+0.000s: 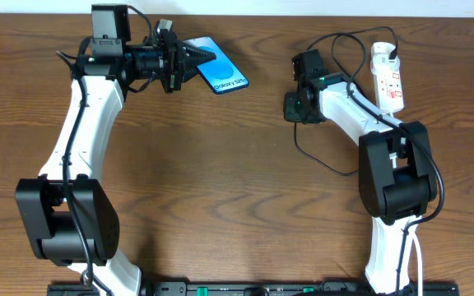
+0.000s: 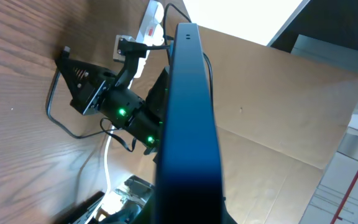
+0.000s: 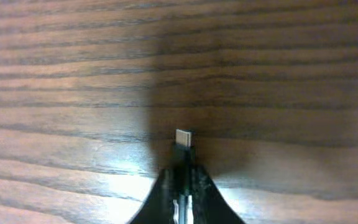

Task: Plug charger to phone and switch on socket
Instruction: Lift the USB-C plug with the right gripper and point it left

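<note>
Phone [image 1: 220, 76], clenched in the left claw [image 1: 190, 59], slants toward the lower right of the overhead view. Right claw [image 3: 183, 182], pinching the charger [image 3: 183, 137] by its tip, hangs to its right.

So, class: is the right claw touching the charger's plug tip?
Touching. The right wrist view shows the right claw shut on the charger, its plug tip poking out beyond the fingertips.

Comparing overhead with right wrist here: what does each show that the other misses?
Only overhead: the phone gripped by the left gripper, the socket and the looping charger cable. Only right wrist: the plug tip poking out from between shut fingers, close above the wood. Both: the right gripper and the wooden table.
</note>
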`<state>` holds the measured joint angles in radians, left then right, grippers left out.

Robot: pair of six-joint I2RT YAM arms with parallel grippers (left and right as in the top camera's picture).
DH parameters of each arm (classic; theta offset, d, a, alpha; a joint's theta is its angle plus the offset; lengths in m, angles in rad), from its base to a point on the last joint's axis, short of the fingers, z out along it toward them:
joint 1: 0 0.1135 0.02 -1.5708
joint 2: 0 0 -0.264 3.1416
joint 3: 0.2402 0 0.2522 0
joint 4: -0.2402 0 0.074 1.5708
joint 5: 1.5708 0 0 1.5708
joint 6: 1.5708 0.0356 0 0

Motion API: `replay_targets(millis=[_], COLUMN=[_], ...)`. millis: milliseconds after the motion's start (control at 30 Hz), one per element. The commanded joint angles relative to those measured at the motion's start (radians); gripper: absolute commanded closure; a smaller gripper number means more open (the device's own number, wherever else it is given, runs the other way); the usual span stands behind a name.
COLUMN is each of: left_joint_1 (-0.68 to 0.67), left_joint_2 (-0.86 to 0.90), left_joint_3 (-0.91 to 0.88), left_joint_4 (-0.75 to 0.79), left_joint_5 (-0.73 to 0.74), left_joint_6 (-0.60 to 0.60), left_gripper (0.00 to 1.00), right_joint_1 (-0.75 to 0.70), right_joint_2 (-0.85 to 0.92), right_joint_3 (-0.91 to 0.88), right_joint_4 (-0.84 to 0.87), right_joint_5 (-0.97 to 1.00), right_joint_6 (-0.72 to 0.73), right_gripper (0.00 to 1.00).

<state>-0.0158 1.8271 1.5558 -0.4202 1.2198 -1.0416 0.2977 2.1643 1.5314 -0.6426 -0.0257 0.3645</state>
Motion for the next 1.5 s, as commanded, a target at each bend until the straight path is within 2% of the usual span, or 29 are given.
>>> replay_targets(millis=[0, 100, 433, 733, 933, 1167, 1267, 1467], left_joint_1=[0.006, 0.006, 0.006, 0.006, 0.006, 0.006, 0.006, 0.006], left_joint_2=[-0.016, -0.016, -0.016, -0.016, -0.016, -0.016, -0.016, -0.016], left_joint_3=[0.001, 0.001, 0.001, 0.001, 0.001, 0.001, 0.001, 0.001], left_joint_4=[0.002, 0.002, 0.002, 0.002, 0.002, 0.003, 0.006, 0.005], left_joint_5=[0.018, 0.018, 0.017, 0.017, 0.018, 0.027, 0.029, 0.068], left_joint_6=[0.019, 0.019, 0.02, 0.02, 0.025, 0.121, 0.235, 0.342], left_gripper=[0.93, 0.93, 0.93, 0.93, 0.93, 0.92, 0.93, 0.93], right_joint_1=[-0.002, -0.004, -0.072, -0.12, -0.134, -0.14, -0.14, -0.14], right_joint_2=[0.048, 0.043, -0.101, -0.25, -0.27, -0.27, -0.27, -0.27], right_joint_3=[-0.047, -0.043, -0.032, -0.032, -0.032, -0.032, -0.032, -0.032], right_joint_4=[-0.019, -0.019, -0.067, -0.182, -0.249, -0.324, -0.334, -0.36], right_joint_5=[-0.027, -0.102, -0.616, -0.851, -1.021, -1.173, -1.236, -1.246], right_joint_6=[0.005, -0.023, -0.331, -0.523, -0.636, -0.737, -0.74, -0.739], right_gripper=[0.99, 0.99, 0.99, 0.99, 0.99, 0.99, 0.99, 0.99])
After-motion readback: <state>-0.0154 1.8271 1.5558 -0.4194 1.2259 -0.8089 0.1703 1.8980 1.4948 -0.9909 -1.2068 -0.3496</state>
